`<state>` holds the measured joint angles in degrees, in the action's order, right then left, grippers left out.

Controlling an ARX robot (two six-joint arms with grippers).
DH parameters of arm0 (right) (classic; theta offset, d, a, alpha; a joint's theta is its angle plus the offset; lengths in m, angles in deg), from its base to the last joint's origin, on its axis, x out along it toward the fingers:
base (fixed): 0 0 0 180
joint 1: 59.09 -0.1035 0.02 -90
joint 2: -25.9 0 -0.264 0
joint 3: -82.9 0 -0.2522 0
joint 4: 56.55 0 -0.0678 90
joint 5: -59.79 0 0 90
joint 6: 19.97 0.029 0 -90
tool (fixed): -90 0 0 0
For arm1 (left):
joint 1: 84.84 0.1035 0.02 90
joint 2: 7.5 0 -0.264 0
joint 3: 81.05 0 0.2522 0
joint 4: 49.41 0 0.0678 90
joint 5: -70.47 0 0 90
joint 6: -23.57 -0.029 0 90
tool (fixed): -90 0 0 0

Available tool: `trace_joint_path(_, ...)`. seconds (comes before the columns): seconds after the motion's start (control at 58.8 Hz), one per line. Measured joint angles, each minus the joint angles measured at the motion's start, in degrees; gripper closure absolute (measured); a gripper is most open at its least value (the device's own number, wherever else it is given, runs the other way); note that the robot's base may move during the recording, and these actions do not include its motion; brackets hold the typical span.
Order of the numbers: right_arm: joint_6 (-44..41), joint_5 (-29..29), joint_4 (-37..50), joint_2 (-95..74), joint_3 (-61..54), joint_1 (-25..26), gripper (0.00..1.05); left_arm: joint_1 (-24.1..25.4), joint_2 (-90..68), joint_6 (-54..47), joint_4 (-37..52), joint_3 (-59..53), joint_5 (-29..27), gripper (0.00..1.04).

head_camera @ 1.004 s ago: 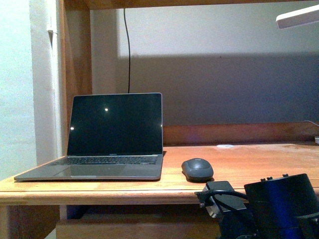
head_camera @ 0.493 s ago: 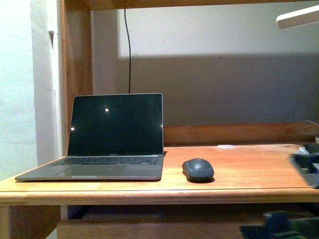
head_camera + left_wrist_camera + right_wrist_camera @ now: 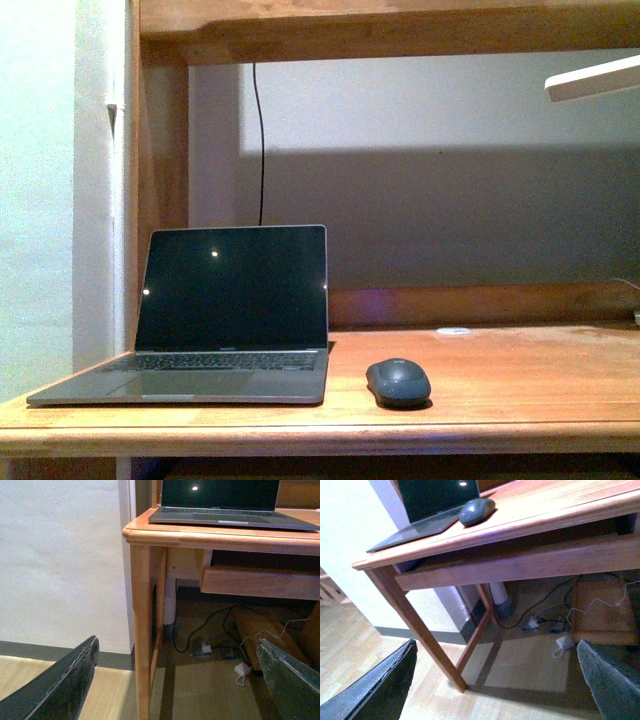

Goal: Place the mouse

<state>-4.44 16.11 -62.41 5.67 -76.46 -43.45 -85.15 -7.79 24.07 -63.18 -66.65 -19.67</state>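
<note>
Mouse [image 3: 398,382] on wooden desk [image 3: 520,375] beside laptop [image 3: 215,315]; both hands [image 3: 175,680] [image 3: 495,680] open, empty.

A wooden desk [image 3: 520,370] fills the lower part of the front view, with an open laptop [image 3: 215,320] on its left part, the screen dark and upright, and a black cable [image 3: 261,140] hanging down the grey wall behind it. The mouse [image 3: 398,382] sits on the desktop just beside the laptop's right edge, near the front edge and apart from the laptop, while a small white round disc [image 3: 453,330] lies farther back by the rear rail. A white lamp head [image 3: 592,79] juts in at the upper right under the wooden shelf [image 3: 400,30]; neither arm nor any jaw shows here, so nothing can be placed against them.
</note>
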Motion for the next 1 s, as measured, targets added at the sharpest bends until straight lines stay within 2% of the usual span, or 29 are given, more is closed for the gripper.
trace_joint_path(0.085, 1.64, 0.39, -6.1, 7.93, -2.21, 0.83, 0.07, 0.0, 0.0, 0.0, 0.0, 0.0, 0.0, 0.08)
trace_joint_path(0.204, 1.77, -4.22, -10.1, 12.37, -4.48, -4.55, 0.07, 0.0, 0.0, 0.0, 0.0, 0.0, 0.02, 0.08)
trace_joint_path(0.221, 1.49, -6.29, -10.34, 12.83, -4.85, -6.01, 0.08, 0.0, 0.0, 0.0, 0.0, 0.0, 0.02, 0.08)
trace_joint_path(0.289, -3.98, -24.13, -8.9, 16.94, -6.01, -12.57, 0.18, 0.0, 0.0, -0.04, 0.0, 0.0, 0.02, 0.08)
trace_joint_path(0.34, -8.2, -34.77, -8.22, 18.86, -6.01, -14.47, 0.26, 0.0, 0.0, -0.02, 0.0, 0.0, 0.04, 0.08)
trace_joint_path(0.391, -11.02, -42.23, -7.87, 20.04, -5.99, -15.06, 0.35, 0.0, 0.0, -0.02, 0.0, 0.0, 0.02, 0.08)
trace_joint_path(0.425, -11.82, -44.92, -7.93, 20.06, -5.99, -15.12, 0.4, 0.0, 0.0, -0.02, 0.0, 0.0, 0.04, 0.08)
trace_joint_path(0.766, -15.02, -46.1, -7.98, 20.06, -5.99, -15.41, 1.02, 0.0, 0.0, -0.04, 0.0, 0.0, 0.11, 0.08)
trace_joint_path(0.834, -15.37, -46.12, -7.98, 20.06, -5.99, -15.41, 1.0, 0.0, 0.0, -0.04, 0.0, 0.0, 0.11, 0.08)
trace_joint_path(0.868, -15.34, -46.12, -7.98, 20.06, -5.99, -15.41, 0.92, 0.0, 0.0, -0.02, 0.0, 0.0, 0.11, 0.08)
trace_joint_path(1.004, -15.34, -46.12, -7.98, 20.06, -5.99, -15.41, 0.69, 0.0, 0.0, -0.02, 0.0, 0.0, 0.11, 0.08)
